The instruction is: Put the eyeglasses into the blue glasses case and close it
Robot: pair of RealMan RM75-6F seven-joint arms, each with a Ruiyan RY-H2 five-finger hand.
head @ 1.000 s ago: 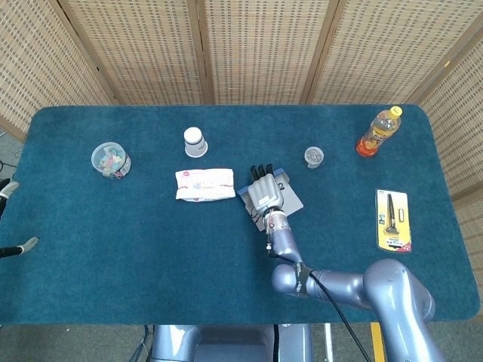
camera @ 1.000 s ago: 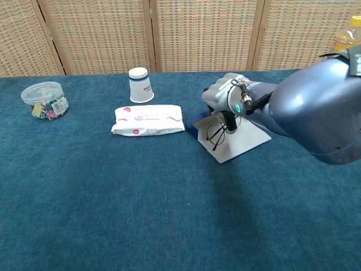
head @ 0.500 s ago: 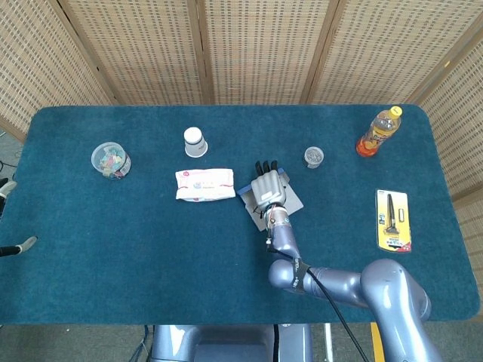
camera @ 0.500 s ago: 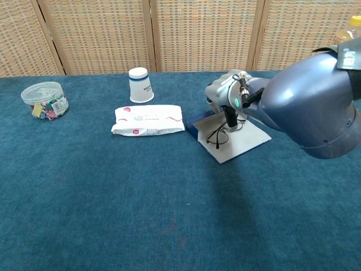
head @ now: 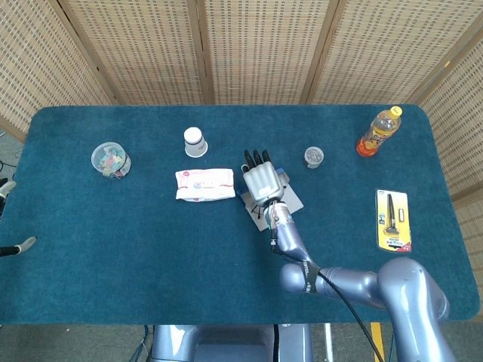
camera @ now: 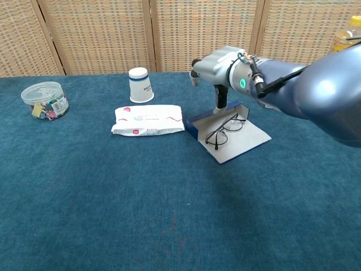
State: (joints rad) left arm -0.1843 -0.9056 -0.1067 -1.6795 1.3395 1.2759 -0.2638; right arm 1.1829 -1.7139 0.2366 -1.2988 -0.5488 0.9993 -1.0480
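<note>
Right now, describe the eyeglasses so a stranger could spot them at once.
On the blue tabletop, find the white tissue pack; just right of it lies the open glasses case, blue-walled with a pale flap. The eyeglasses lie on that flap below the right robot hand: the only thin dark wire frame there.

Woven rattan screen panels (head: 249, 45), teal-carpeted table (head: 151, 249), even light
</note>
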